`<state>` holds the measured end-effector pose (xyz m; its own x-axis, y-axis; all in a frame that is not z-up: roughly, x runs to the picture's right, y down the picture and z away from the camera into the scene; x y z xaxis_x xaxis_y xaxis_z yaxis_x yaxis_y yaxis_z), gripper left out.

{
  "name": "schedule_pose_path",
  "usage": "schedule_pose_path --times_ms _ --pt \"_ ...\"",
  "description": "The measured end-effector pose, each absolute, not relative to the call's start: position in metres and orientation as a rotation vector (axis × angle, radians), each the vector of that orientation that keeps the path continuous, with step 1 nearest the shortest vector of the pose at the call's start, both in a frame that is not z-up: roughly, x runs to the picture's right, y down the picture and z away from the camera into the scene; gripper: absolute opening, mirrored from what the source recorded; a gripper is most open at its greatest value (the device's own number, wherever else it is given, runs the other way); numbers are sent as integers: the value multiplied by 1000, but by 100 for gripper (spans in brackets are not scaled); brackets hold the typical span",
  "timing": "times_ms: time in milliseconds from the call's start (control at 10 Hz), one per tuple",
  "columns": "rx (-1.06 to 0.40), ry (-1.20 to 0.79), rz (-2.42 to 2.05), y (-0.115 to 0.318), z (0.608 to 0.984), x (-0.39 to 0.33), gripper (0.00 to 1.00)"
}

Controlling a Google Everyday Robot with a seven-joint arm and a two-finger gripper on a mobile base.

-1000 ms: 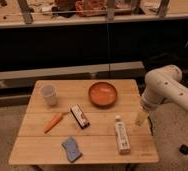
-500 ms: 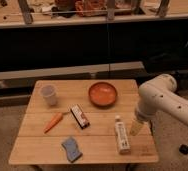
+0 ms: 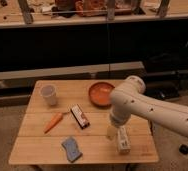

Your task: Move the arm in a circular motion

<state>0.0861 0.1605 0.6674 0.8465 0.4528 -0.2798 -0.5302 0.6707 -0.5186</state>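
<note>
Arm (image 3: 152, 110) hangs mid-circle; gripper (image 3: 111, 132) empty, finger state unclear, white bottle (image 3: 122, 140) just beside; most looping seemingly remains.

- Wooden counter (image 3: 37, 150) carrying:
- pale cup (image 3: 48, 94), back left
- orange bowl (image 3: 101, 93), back centre
- carrot (image 3: 53, 122)
- dark snack bar (image 3: 79, 116)
- blue sponge (image 3: 71, 149), front
- small white bottle (image 3: 123, 141), lying beside the end effector (image 3: 111, 132).
</note>
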Motion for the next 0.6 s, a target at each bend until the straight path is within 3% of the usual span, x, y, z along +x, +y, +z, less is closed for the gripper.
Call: schedule_pose_path --times_ms 300,600 --pt "-620 26 533 133 687 56 80" --pt "-594 -57 481 67 729 63 80"
